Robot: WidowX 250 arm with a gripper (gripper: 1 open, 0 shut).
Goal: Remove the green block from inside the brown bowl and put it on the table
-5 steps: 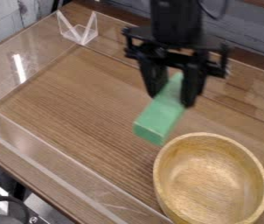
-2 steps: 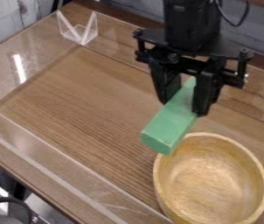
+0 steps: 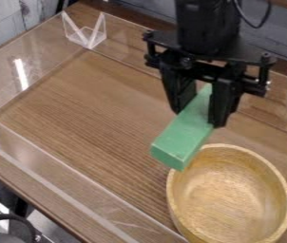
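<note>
Gripper [image 3: 200,106]: black, two-fingered, pointing straight down over the table; it is clamping the upper end of the block between its fingers.

Block [image 3: 184,139]: green bar, hanging tilted from the jaws, its free lower end sloping toward the camera and left. It is being held by one end only, which is likely why it is drooping at an angle rather than hanging level.

Block position: clear of the bowl, in the air, its lower end just beside the bowl's upper-left rim as seen from this camera. Whether it is overhanging the rim or sitting wholly over bare table cannot be told from this angle.

Bowl [image 3: 276,180]: tan wood, thick rim, sitting at the lower right on the table; its inside is showing empty.

Table [image 3: 83,104]: brown wood grain, with open surface spreading left of the gripper and bowl, so there is room for setting the block down.

Walls [image 3: 32,66]: clear acrylic, running along the table edges, well apart from the gripper.

Step in hand: the carry toward the bowl is under way; the block is not yet resting in the bowl.

Next move, judged: lowering over the bowl, inside the rim, before letting go.

Risk, judged: the tilted bar may be tipping or rolling on release.
</note>
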